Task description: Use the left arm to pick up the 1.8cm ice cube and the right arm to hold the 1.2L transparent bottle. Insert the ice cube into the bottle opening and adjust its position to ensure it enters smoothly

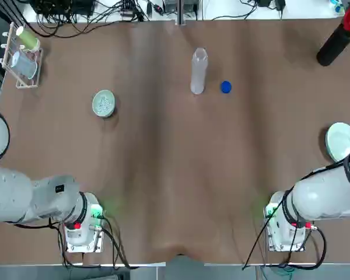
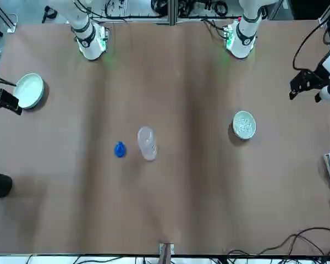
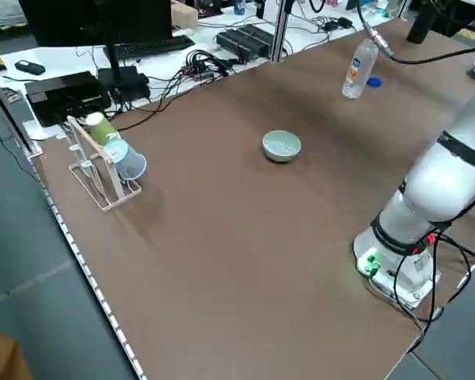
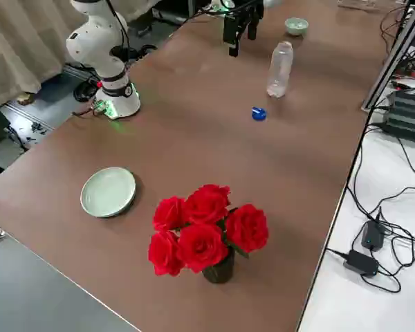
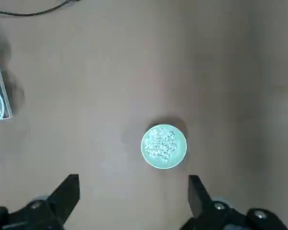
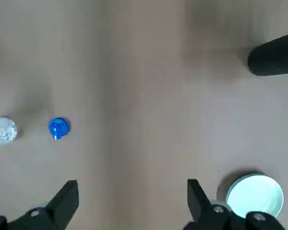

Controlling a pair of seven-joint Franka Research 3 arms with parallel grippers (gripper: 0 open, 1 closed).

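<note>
Even overhead light, soft shadows, wrist views perhaps slightly blurred.

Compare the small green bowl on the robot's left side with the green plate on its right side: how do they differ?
The bowl is small and deep, the plate wider and flat. The bowl holds small whitish pieces; the plate shows nothing on it. The bowl stands farther from the arm bases, the plate nearer the table's right edge. Both are round, pale green and rest on the brown table.

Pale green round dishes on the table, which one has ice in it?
The small pale green bowl under the left gripper holds ice; the flat green plate is bare.
</note>
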